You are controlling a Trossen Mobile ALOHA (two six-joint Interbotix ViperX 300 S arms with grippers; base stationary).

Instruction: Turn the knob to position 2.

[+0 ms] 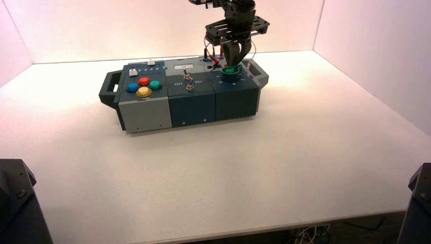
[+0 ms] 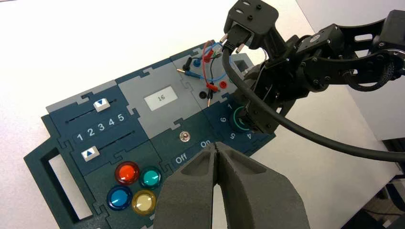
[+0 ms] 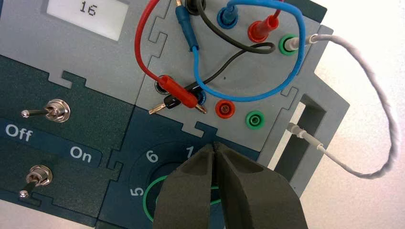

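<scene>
Your green knob [image 1: 232,69] sits at the right end of the control box [image 1: 147,114], ringed by printed numbers, in front of the patch of red, blue and black wires [image 3: 200,62]. Your right gripper [image 1: 237,57] is down on it, fingers [image 3: 191,191] closed, tips meeting. Your left gripper [image 2: 218,149] hangs clear of the box, fingers pressed together on nothing. The display [image 3: 88,14] reads 16.

- The high view looks down from above and behind at the whole box [image 1: 185,96] on the white table [image 1: 284,168].
- Both wrist views look down from close up; both see the little screen [image 2: 160,98] [image 3: 88,14].
</scene>
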